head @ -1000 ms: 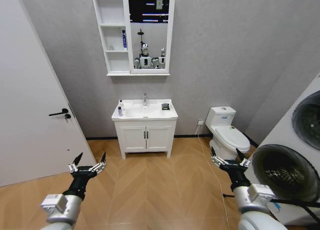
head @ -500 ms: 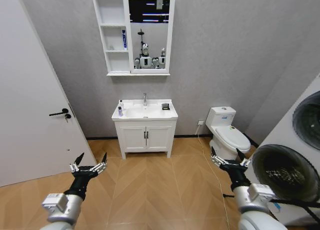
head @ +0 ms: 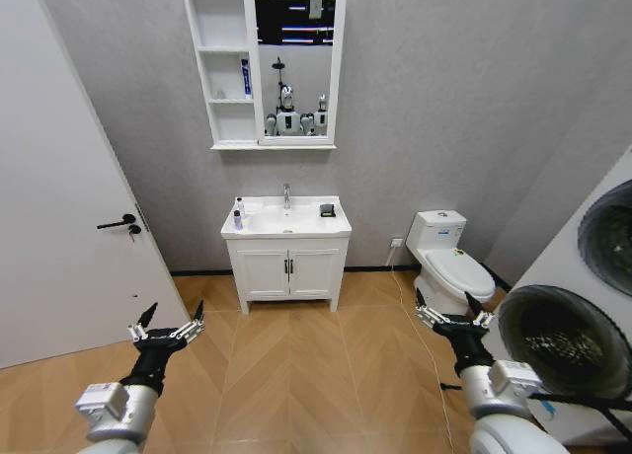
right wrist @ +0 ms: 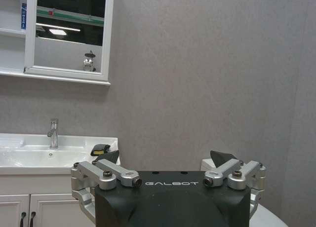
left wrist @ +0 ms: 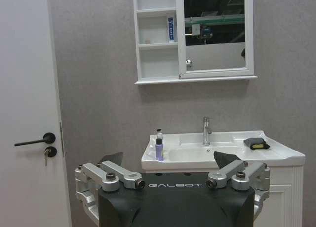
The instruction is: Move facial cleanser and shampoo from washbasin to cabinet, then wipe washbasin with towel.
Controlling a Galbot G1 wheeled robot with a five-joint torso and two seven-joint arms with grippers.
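Well apart from the white ceramic washbasin (head: 285, 220) at twelve o'clock, its two small bottles (head: 237, 214) at its nine o'clock edge, both spread-fingered empty grippers, left gripper (head: 165, 329) and right gripper (head: 449, 316), risk toppling them on a misjudged approach.

Labels on the two small bottles (head: 237, 214) at the washbasin's (head: 285, 223) left edge are too small to read.
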